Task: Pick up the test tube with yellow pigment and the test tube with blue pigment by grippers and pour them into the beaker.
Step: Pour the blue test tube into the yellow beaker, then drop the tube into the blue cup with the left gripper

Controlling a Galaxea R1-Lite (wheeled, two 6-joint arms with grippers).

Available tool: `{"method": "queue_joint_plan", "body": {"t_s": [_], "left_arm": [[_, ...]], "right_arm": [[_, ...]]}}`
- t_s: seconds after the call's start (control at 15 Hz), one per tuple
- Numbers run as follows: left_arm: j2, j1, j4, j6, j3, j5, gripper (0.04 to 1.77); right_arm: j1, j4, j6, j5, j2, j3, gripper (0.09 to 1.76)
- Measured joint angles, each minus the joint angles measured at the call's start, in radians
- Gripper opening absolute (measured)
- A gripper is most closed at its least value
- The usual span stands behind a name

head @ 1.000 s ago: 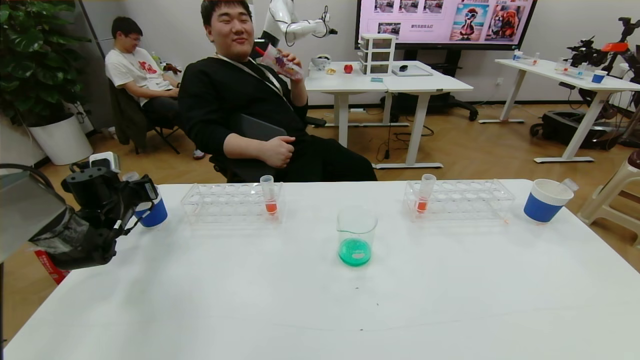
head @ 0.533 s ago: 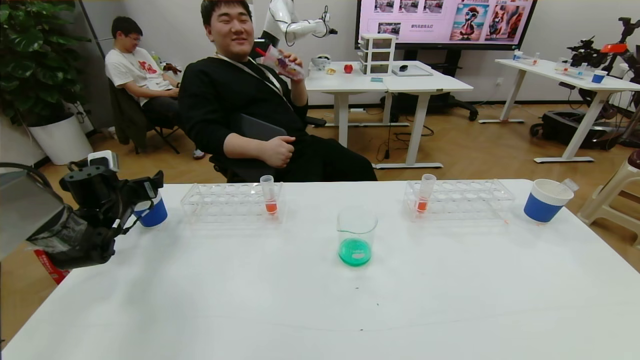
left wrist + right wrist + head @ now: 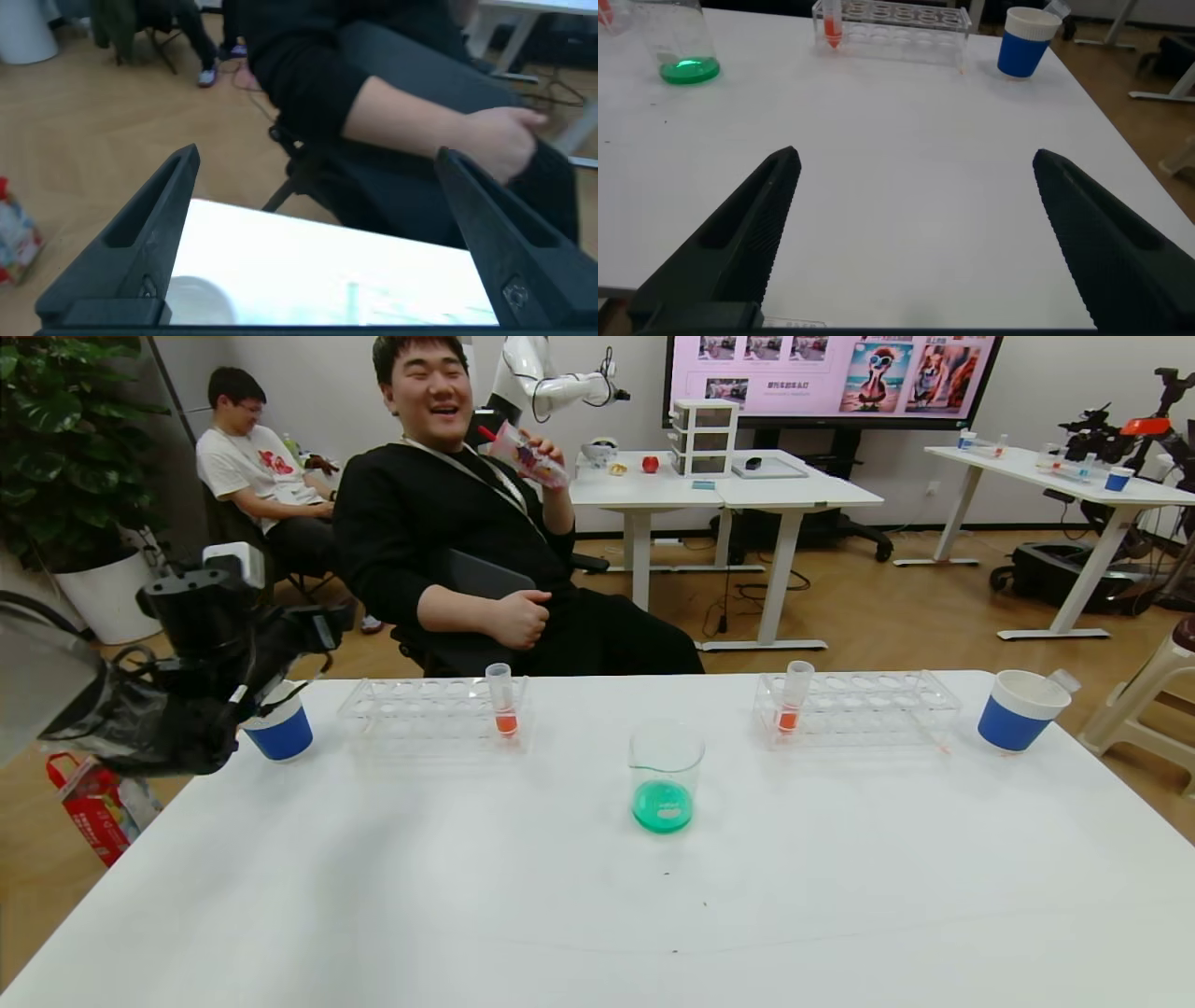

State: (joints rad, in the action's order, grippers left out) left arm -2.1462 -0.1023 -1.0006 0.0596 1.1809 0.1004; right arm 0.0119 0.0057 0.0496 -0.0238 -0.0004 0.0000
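both black 2-fingered grippers, left gripper (image 3: 313,635) and right gripper (image 3: 910,243), are spread wide, empty. left one could clip the blue-and-white paper cup (image 3: 277,728) beneath it, tipping it over.

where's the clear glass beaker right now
In the head view the clear glass beaker, holding green liquid, stands mid-table, nearer the robot than the two clear plastic tube racks and between them.

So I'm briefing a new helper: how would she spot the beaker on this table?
Start at the white table and look midway between the two clear racks, slightly nearer the robot. The beaker is the only wide clear glass, holding green liquid, unlike the blue paper cups.
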Motion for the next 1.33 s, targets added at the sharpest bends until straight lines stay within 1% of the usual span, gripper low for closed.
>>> {"method": "queue_joint_plan", "body": {"t_s": [0.27,0.4,0.53,0.67,0.8,0.93,1.07,1.2,1.27,1.33], "left_arm": [[0.039,0.176,0.02,-0.003,0.036,0.008,1.75],[0.071,0.22,0.037,-0.013,0.037,0.014,1.75],[0.123,0.236,0.068,-0.033,0.037,0.043,1.75],[0.203,0.239,0.126,-0.053,0.037,0.066,1.75],[0.306,0.231,0.176,-0.067,0.019,0.073,1.75],[0.42,0.216,0.203,-0.086,-0.029,0.074,1.75],[0.542,0.187,0.216,-0.11,-0.105,0.071,1.75],[0.668,0.145,0.22,-0.12,-0.188,0.051,1.75],[0.729,0.12,0.221,-0.122,-0.227,0.023,1.75],[0.795,0.094,0.221,-0.123,-0.27,-0.02,1.75]], "right_arm": [[0.0,0.0,0.0,0.0,0.0,0.0,1.74],[0.0,0.0,0.0,0.0,0.0,0.0,1.74],[0.0,0.0,0.0,0.0,0.0,0.0,1.74],[0.0,0.0,0.0,0.0,0.0,0.0,1.74],[0.0,0.0,0.0,0.0,0.0,0.0,1.74],[0.0,0.0,0.0,0.0,0.0,0.0,1.74],[0.0,0.0,0.0,0.0,0.0,0.0,1.74],[0.0,0.0,0.0,0.0,0.0,0.0,1.74],[0.0,0.0,0.0,0.0,0.0,0.0,1.74],[0.0,0.0,0.0,0.0,0.0,0.0,1.74]]}}
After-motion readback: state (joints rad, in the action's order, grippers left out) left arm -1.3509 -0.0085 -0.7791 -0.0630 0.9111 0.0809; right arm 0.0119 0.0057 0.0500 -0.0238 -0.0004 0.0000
